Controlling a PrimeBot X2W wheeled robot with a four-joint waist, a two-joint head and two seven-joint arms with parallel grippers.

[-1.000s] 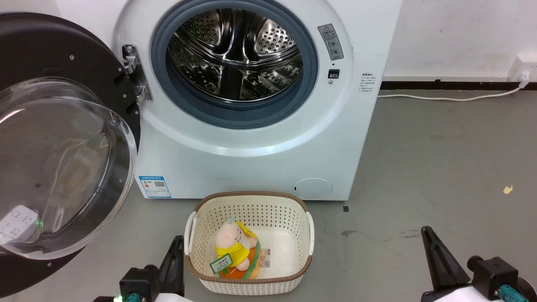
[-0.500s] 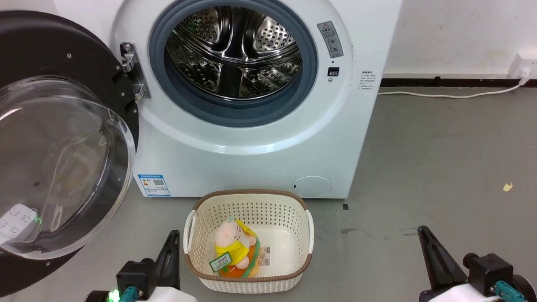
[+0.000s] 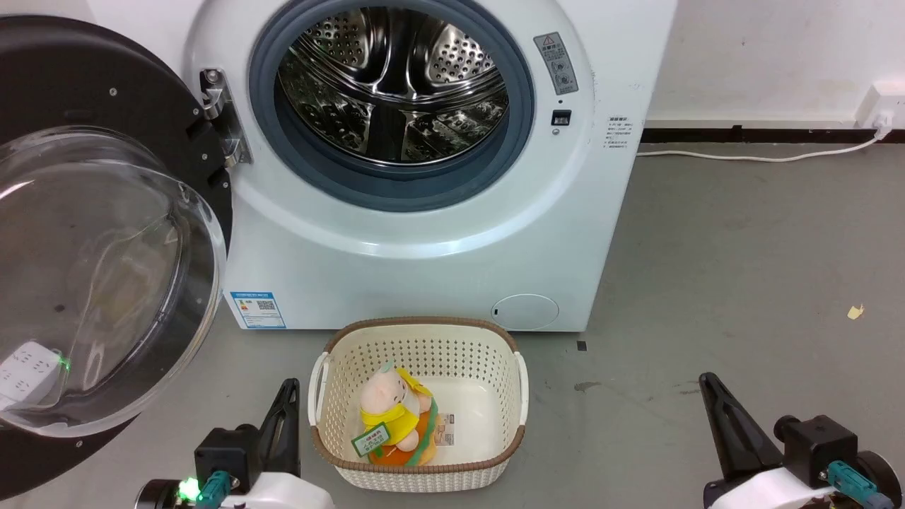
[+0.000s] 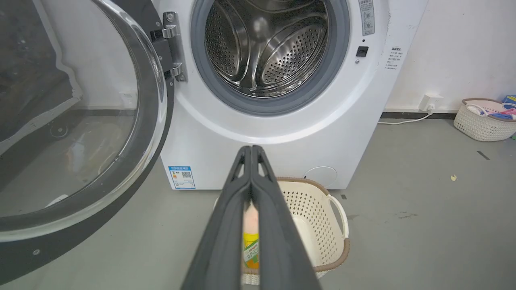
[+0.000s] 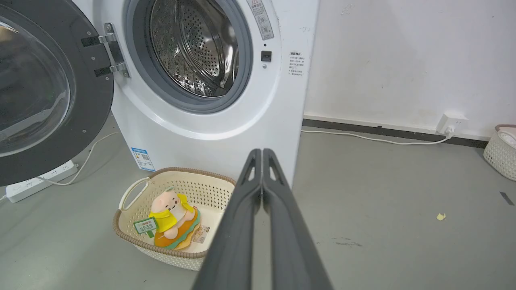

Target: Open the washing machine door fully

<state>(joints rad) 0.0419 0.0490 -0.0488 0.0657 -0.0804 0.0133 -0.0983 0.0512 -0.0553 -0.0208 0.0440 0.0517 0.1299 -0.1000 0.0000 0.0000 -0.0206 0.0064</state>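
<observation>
While the left gripper [image 4: 251, 151] and the right gripper [image 5: 262, 152] hang low, each pair of dark fingers is pressed flat together with nothing held. Neither touches anything. Both point toward the washing machine [image 3: 424, 283], well short of its front.

Between them on the floor [image 3: 742, 283]: a cream perforated laundry basket [image 3: 417, 324], just in front of the cabinet, with a plush toy [image 3: 392, 417] lying inside. The left gripper sits just beside the basket's left handle, apart from it.

The washing machine door [image 3: 106, 247] hangs on its metal hinge [image 3: 220, 116] at the robot's left. It is swung wide off the opening, with its inner face and glass bowl [image 3: 92, 304] turned to the room. The steel drum [image 3: 392, 78] is fully exposed. My reading: the door looks open about as far as it can go, so the task is at or near its end.

Risks:
- Any further push would load the hinge against its stop.
- The door's lower edge hangs near the left gripper, so raising that arm leftward could knock the glass.
- A white power strip [image 5: 40, 179] and its cord [image 5: 90, 151] lie on the floor below the door, where a low reach could snag them.
- Rolling forward would shove the basket into the cabinet.

Room:
- Right of the machine the grey floor is broad and bare. A white cable [image 3: 749, 157] runs along the wall [image 3: 778, 56], and a second basket [image 5: 500, 153] sits far off.
- The left side is crowded by the door, so the right arm has the free side.
</observation>
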